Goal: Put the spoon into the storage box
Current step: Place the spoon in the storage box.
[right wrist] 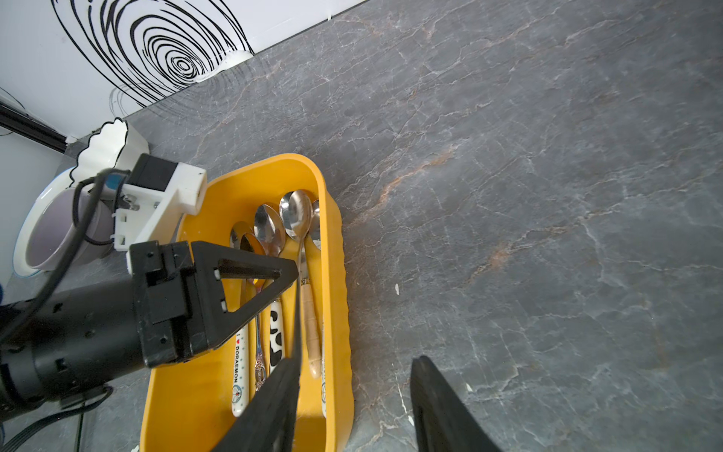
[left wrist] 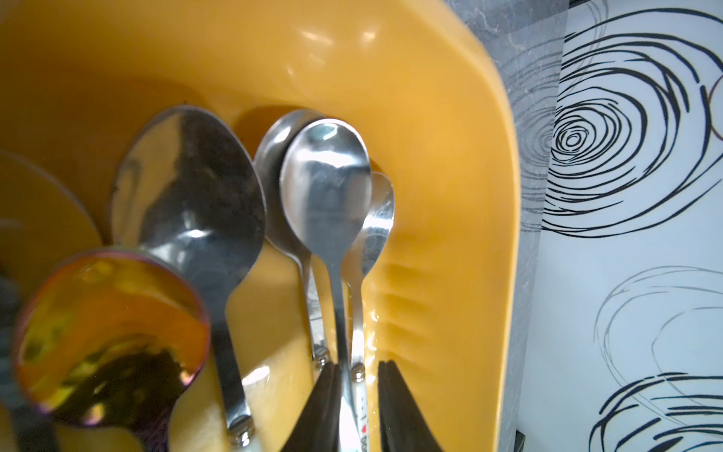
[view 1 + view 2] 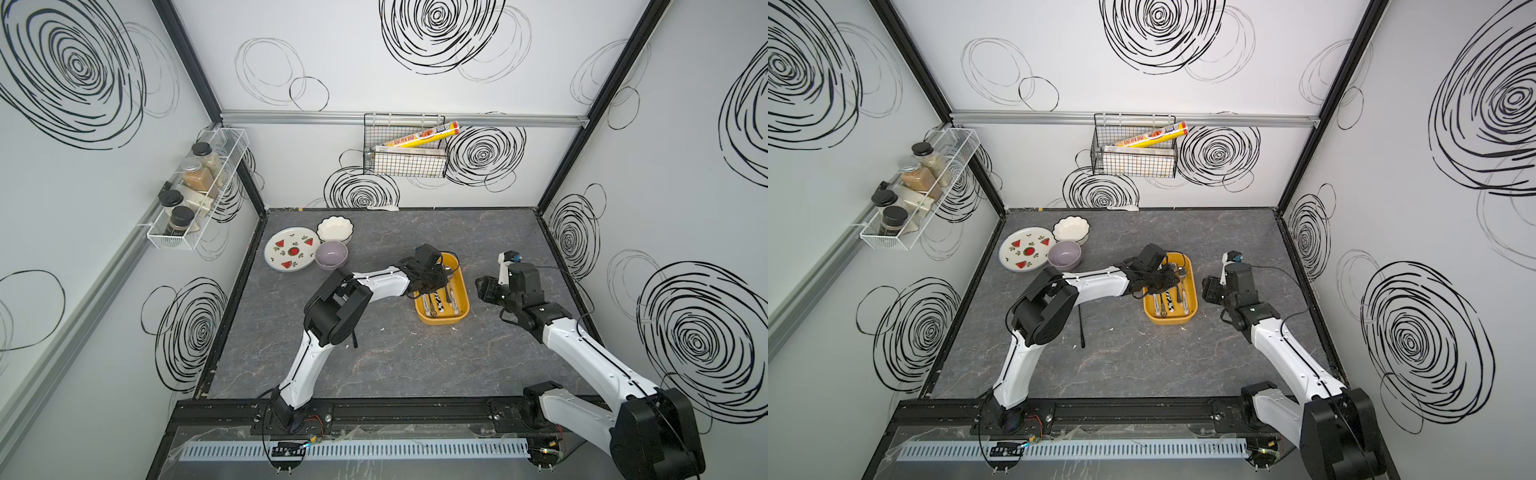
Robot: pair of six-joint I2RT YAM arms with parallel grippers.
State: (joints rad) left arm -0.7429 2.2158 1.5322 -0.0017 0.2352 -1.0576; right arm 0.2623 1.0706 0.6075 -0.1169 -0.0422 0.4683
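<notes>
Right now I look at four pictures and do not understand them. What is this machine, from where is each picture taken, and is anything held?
It is a robot with two arms, each ending in a claw. Two pictures look down from above; two come from cameras on the wrists. On the grey table stand a yellow box of spoons, a plate and two bowls. The left claw reaches into the box, jaws slightly apart around a spoon handle; whether it grips, I cannot tell. The right claw is open and empty, beside the box.

White-shelled arms (image 3: 382, 282) with black joints, black triangular fingers (image 1: 442, 411) and thin black cables (image 1: 62, 250).
</notes>
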